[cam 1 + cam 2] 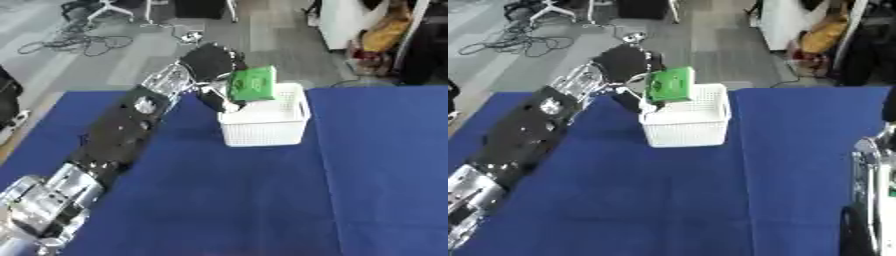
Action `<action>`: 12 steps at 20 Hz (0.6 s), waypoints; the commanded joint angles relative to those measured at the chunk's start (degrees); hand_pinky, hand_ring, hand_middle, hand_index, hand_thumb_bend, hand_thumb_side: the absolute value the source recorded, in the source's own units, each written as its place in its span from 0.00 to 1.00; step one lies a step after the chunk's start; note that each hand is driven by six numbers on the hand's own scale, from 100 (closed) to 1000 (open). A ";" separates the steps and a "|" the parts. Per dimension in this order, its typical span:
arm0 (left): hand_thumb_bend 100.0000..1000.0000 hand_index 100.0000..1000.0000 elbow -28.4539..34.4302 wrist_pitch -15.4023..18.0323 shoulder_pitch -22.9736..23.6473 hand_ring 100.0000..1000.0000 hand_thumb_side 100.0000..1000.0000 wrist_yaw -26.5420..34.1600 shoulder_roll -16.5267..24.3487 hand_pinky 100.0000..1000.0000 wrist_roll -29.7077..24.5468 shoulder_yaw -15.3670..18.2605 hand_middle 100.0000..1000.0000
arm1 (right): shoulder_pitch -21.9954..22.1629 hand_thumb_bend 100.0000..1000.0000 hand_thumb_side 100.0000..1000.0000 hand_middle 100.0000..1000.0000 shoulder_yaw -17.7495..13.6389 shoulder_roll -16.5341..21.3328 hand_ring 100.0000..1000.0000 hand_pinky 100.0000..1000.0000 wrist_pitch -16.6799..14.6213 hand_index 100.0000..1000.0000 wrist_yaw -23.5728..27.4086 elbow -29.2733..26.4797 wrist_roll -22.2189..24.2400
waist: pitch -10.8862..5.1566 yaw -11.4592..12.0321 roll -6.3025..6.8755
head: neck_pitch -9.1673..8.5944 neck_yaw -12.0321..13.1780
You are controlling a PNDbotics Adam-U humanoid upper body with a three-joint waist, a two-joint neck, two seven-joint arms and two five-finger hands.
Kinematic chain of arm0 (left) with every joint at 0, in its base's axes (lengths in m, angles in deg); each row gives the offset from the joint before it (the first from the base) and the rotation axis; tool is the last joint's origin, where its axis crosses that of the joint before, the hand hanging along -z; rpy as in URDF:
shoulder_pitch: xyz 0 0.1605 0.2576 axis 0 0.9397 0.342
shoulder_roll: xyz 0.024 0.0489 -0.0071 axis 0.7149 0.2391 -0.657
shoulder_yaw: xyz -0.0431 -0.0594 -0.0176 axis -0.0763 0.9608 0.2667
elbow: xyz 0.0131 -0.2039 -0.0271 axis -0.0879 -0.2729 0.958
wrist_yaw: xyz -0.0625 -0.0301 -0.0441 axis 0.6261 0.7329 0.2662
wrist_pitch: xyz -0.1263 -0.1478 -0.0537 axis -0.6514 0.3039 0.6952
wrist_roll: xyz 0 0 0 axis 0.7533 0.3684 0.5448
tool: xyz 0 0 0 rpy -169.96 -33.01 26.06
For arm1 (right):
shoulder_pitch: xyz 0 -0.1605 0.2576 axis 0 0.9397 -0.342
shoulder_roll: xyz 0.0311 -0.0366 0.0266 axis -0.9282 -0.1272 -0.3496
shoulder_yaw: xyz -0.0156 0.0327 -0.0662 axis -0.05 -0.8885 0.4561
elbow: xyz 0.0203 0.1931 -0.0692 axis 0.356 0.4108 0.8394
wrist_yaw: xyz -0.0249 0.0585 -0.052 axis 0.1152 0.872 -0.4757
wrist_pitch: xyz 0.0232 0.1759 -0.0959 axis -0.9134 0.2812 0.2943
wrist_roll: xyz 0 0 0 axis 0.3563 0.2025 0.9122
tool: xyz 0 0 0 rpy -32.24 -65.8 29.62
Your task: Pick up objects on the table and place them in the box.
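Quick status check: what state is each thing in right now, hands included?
Green packet: held up, tilted, over the basket's left rim.
White basket: upright on the blue table; contents cannot be made out.
Left hand: shut on the green packet.
Right hand: not in view; only its arm shows at right.
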 commanded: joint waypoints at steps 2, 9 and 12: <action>0.27 0.98 -1.20 0.86 -1.59 1.00 1.00 -5.34 0.28 1.00 -6.12 1.29 1.00 | -1.06 0.00 1.00 0.18 0.17 -0.30 0.20 0.09 0.05 0.45 0.29 -0.84 -0.01 | -0.68 0.01 -0.02 | -0.59 0.42; 0.23 0.97 0.42 1.55 -1.45 1.00 1.00 -3.76 0.49 1.00 -5.69 1.72 1.00 | -1.08 0.00 1.00 0.18 0.13 -0.18 0.20 0.09 0.09 0.45 0.32 -0.84 0.07 | -0.76 0.13 0.00 | -0.76 0.15; 0.20 0.94 3.13 1.13 -0.32 1.00 1.00 0.24 1.69 1.00 -4.44 2.44 1.00 | -0.96 0.00 1.00 0.18 0.02 -0.09 0.20 0.09 0.33 0.45 0.25 -0.84 0.10 | -0.79 0.32 0.08 | -0.88 -0.10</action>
